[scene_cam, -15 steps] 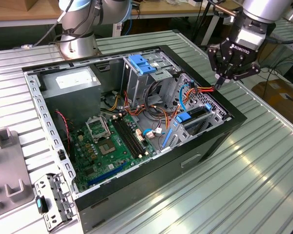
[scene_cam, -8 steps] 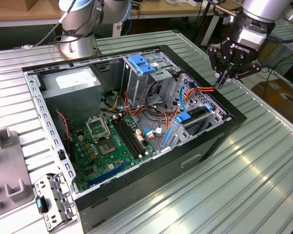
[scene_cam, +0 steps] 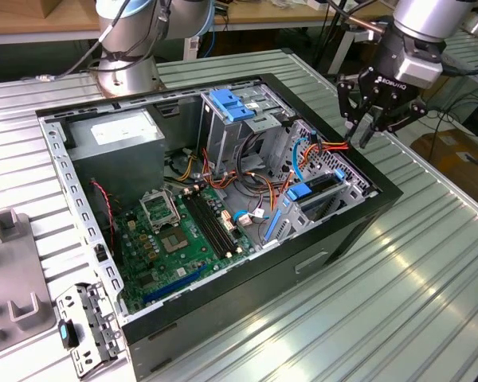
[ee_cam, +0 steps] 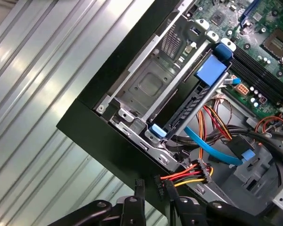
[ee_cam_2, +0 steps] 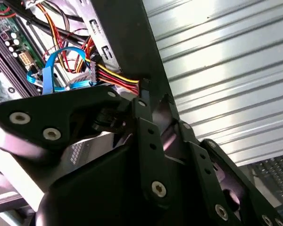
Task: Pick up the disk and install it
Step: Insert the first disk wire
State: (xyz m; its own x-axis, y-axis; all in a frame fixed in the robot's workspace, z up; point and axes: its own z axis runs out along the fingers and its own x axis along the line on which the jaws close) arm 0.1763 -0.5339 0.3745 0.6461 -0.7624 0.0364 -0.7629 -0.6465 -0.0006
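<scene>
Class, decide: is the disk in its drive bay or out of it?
In. The disk stands on edge inside the metal bay, blue rail showing; the open gripper holds nothing.

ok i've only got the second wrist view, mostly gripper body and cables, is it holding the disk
Observer: No. In the first wrist view the gripper has its jaws apart with nothing between them.
Operator: where is it then
Observer: The disk seems to stand on edge in the drive bay, blue at both ends.
Operator: and the arm
Observer: In the exterior view the gripper hangs over the rim of the case on the exterior view's right.
</scene>
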